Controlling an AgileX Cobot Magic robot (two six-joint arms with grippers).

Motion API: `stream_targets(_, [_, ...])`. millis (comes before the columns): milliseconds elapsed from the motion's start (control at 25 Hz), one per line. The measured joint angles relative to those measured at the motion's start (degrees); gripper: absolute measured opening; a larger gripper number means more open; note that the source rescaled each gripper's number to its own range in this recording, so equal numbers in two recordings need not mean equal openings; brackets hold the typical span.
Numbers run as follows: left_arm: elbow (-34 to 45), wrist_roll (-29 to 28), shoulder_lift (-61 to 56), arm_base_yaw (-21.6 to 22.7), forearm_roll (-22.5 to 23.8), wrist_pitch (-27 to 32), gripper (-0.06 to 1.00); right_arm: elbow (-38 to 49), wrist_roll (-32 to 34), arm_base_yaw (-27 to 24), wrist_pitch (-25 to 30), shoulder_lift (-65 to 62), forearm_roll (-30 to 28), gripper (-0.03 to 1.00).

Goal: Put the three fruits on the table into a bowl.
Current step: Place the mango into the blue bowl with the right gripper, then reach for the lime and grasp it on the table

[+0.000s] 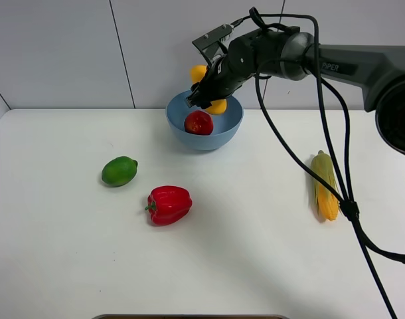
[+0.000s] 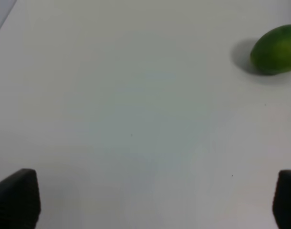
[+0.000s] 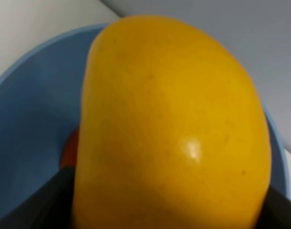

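Right gripper clamps the mango above the bowl, which holds the apple. Released off-centre, the mango may strike the rim or apple and roll out. The lime waits on the table; the left gripper gapes wide.

Glossy smooth mango, matt white table (light-blue plastic bowl)

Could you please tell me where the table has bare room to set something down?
Widest bare table lies between the pepper and the corn, and along the near edge. Left of the lime is free too. Crowded: the bowl, where the right end effector holds the mango over the apple.
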Motion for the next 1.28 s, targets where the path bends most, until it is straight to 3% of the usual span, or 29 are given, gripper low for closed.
stream_targets(400, [0.0,0.0,0.0,0.0,0.0,0.0,1.0,0.0,2.89,0.0,-0.44,0.73,-1.85,0.01])
stream_targets(520, [0.0,0.0,0.0,0.0,0.0,0.0,1.0,0.0,3.5,0.0,0.82,0.73,-1.85,0.17])
stream_targets(680, [0.0,0.0,0.0,0.0,0.0,0.0,1.0,0.0,4.23,0.0,2.4,0.73,-1.85,0.52])
stream_targets(760, [0.0,0.0,0.0,0.0,0.0,0.0,1.0,0.0,4.23,0.0,3.4,0.73,-1.85,0.6])
stream_targets(920, [0.0,0.0,0.0,0.0,0.0,0.0,1.0,-0.08,4.72,0.0,4.4,0.29,-1.85,0.63])
stream_targets(1120, [0.0,0.0,0.0,0.0,0.0,0.0,1.0,-2.59,4.84,0.0,11.72,-3.03,-1.85,0.63])
stream_targets(1280, [0.0,0.0,0.0,0.0,0.0,0.0,1.0,-5.01,4.23,0.0,23.63,-7.82,-1.85,0.63])
